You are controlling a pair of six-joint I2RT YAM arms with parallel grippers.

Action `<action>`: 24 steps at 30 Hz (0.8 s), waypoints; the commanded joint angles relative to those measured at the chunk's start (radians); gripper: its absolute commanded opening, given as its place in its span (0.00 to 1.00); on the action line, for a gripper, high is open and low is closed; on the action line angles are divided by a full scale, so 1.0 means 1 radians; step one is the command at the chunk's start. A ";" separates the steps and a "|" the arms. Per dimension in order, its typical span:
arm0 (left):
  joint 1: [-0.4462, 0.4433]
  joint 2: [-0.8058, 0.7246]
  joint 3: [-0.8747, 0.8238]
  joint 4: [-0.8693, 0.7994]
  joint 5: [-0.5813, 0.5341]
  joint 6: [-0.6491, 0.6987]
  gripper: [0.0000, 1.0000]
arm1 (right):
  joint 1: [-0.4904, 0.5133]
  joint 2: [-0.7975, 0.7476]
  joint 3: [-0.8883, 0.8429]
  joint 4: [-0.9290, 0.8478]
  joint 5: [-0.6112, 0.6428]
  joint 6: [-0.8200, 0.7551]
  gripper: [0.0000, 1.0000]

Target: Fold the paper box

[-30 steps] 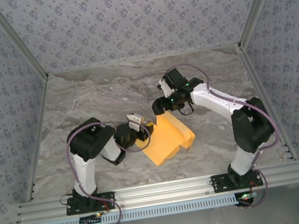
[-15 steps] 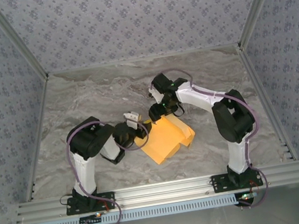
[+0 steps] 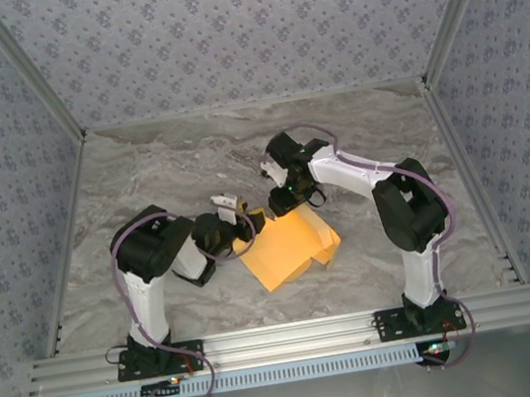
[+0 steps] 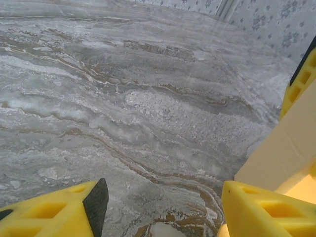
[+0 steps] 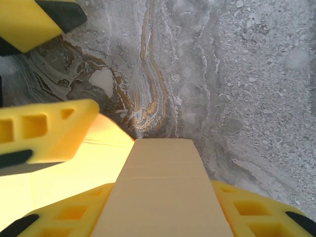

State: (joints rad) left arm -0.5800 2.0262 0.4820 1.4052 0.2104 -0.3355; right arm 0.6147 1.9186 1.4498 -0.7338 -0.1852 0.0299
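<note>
1. A grey marbled worktop (image 3: 162,174) sits between flower-patterned walls (image 3: 240,32).
2. The orange box (image 3: 288,250) lies near the middle of it, between the two arms.
3. The left tool (image 3: 238,216) is at the box's far-left corner. In its wrist view the left tool (image 4: 163,202) gapes wide over bare stone and holds nothing. The box (image 4: 276,153) is just beside one finger.
4. The right tool (image 3: 277,200) is at the box's far edge. In its wrist view a pale flap (image 5: 160,163) covers the gap of the right tool (image 5: 163,207), and I can't tell whether it is pinched.
</note>
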 commanded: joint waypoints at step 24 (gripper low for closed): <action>0.248 -0.569 0.131 -0.454 0.772 0.134 0.69 | 0.023 -0.607 -0.366 0.168 -0.251 -0.677 0.38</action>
State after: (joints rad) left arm -0.3012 1.5444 0.5568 1.1763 0.8272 -0.4446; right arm 0.6193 1.3136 1.0847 -0.5152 -0.3923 -0.4534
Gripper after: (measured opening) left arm 0.691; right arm 0.449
